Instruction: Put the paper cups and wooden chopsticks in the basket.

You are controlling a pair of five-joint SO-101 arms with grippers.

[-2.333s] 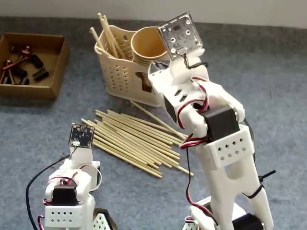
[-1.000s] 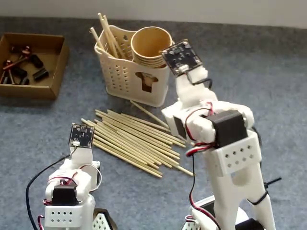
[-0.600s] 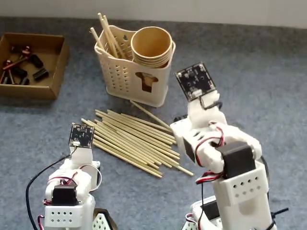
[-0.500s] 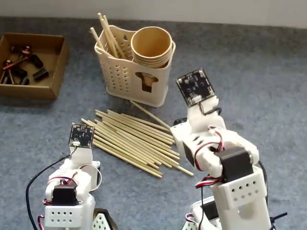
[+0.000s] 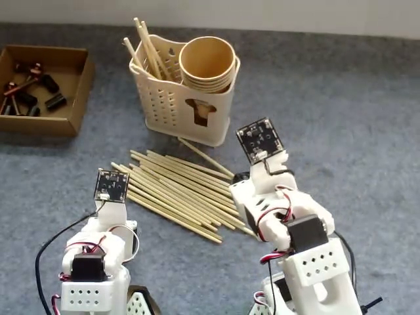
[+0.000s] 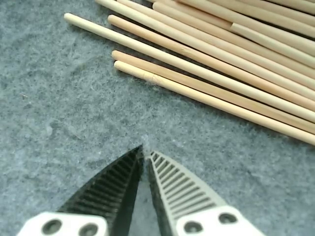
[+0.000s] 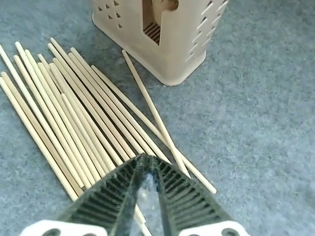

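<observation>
**Left arm low at the chopstick pile, right arm well above it.** Your left fingers (image 6: pixel 135 162) are pressed together, with only a hairline slit between them, and hold nothing. Their tips point down at bare grey desk (image 5: pixel 341 118). Just ahead of those tips, and apart from them, lie the blunt ends of the loose wooden chopsticks (image 5: pixel 180 190), side by side and slanting across the line of the fingers.

Your right fingers (image 7: pixel 138 169) are likewise closed to a narrow slit and hold nothing. Their tips hang over the near ends of the same pile. They are well above the sticks beneath and do not touch them. One stick lies askew across the others, running from beside the right fingertips toward the foot of the basket (image 5: pixel 187 98).

The basket stands upright on the desk, farther ahead of the right fingers, beyond the far ends of the sticks. Inside it sits a nested stack of paper cups (image 5: pixel 207 62), mouths up. Beside the stack, several more chopsticks (image 5: pixel 147 49) lean out over the rim. Well off to the outer side of your left fingers is a shallow cardboard box (image 5: pixel 46 88) holding small dark parts.
</observation>
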